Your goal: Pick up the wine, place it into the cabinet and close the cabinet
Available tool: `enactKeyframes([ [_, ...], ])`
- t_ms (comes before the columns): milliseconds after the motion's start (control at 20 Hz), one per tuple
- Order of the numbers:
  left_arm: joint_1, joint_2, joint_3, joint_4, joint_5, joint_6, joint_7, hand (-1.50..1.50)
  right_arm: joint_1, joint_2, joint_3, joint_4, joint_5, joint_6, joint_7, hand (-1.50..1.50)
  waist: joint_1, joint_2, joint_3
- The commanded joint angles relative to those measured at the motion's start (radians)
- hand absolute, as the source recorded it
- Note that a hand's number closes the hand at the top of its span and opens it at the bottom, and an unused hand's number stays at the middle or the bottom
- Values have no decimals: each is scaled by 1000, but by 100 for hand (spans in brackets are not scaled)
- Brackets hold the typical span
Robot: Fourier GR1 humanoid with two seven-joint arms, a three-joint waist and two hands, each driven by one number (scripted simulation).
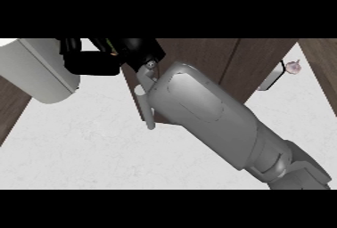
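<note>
No wine bottle shows anywhere in the head view. My right forearm (211,116) runs from the lower right up to the dark wooden cabinet door (204,51). My right hand (139,49) is a black shape at the door's top left edge, just above the door's silver bar handle (147,109). The forearm hides much of the door. A pale grey rounded object stands at the upper left, and the black mass beside it is part of my right hand; my left arm does not show. How the fingers of my right hand stand is hidden.
A second brown cabinet panel (263,53) stands to the right. A small pinkish object (293,67) sits beside a silver, black-edged object on the white surface. White speckled counter (85,147) fills the lower left. Brown wood (10,107) shows at the far left.
</note>
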Motion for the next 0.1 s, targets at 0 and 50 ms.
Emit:
enactKeyframes([
  [0, 5, 5, -1, -9, 15, -5, 16, 150, 74, -123, -76, 178, 4, -16, 11, 150, -26, 78, 22],
  [50, -16, 5, 1, -20, 12, 4, 12, 150, 76, -109, -67, 181, 11, -22, 5, 150, -34, 80, 21],
])
